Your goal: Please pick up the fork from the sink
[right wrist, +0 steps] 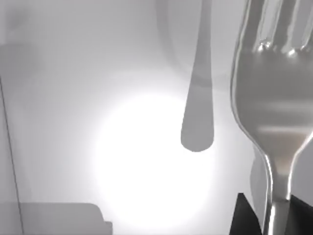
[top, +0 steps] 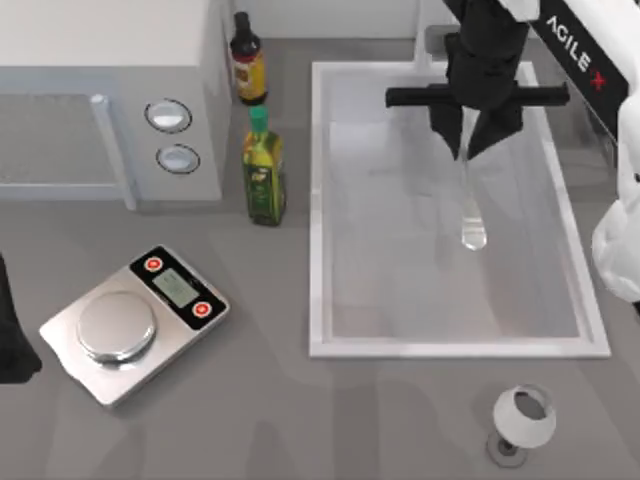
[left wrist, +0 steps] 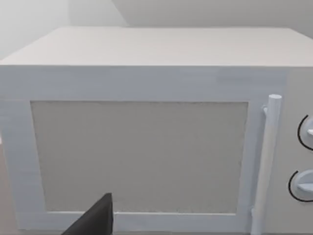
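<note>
We have the right gripper (top: pixel 468 150) clamped on the fork (top: pixel 471 205) over the sink (top: pixel 318 200), handle running straight toward the near rim, left arm parked.

Silver fork (top: pixel 471 205); white sink (top: pixel 318 210); black pincer (top: pixel 470 150).

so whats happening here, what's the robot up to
The right gripper is over the large white rectangular sink, shut on the slim shiny silver metal fork. The fork's rounded handle end points toward the near side of the basin, and the right wrist view shows its shadow on the sink floor. The left arm sits parked at the table's left edge, facing the white microwave.
</note>
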`<state>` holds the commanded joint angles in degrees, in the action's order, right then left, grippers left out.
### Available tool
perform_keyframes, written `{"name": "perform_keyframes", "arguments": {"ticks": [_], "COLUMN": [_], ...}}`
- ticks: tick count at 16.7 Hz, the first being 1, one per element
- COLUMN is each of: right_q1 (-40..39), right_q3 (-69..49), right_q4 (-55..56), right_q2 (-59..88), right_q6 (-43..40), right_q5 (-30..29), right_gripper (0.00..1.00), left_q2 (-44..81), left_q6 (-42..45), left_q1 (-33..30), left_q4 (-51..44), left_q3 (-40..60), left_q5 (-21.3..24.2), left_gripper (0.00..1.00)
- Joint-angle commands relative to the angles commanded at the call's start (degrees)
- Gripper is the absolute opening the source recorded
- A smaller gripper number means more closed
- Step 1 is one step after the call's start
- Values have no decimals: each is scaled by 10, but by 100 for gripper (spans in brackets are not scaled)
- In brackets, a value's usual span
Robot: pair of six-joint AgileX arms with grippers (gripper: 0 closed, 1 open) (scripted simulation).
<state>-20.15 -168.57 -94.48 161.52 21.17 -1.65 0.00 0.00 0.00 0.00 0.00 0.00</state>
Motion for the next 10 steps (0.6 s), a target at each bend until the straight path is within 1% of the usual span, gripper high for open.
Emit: {"name": "perform_keyframes", "arguments": {"ticks": [2,7,10], "right_q1": [0,0,8], "right_q3": [21,21,60], "right_q4": [2,1,11], "right_q2": [-21,-24,-59], "right_q6": [0,1,-8], "right_q5": [0,1,2], "right_gripper": [0,0,0], "left_q2": [0,0,0], "left_q6": [0,0,0], "left_q1": [0,0,0], "left_q4": [0,0,0], "left_q3": [0,0,0], "left_q5": [0,0,0], "left_gripper": [100,100,100]}}
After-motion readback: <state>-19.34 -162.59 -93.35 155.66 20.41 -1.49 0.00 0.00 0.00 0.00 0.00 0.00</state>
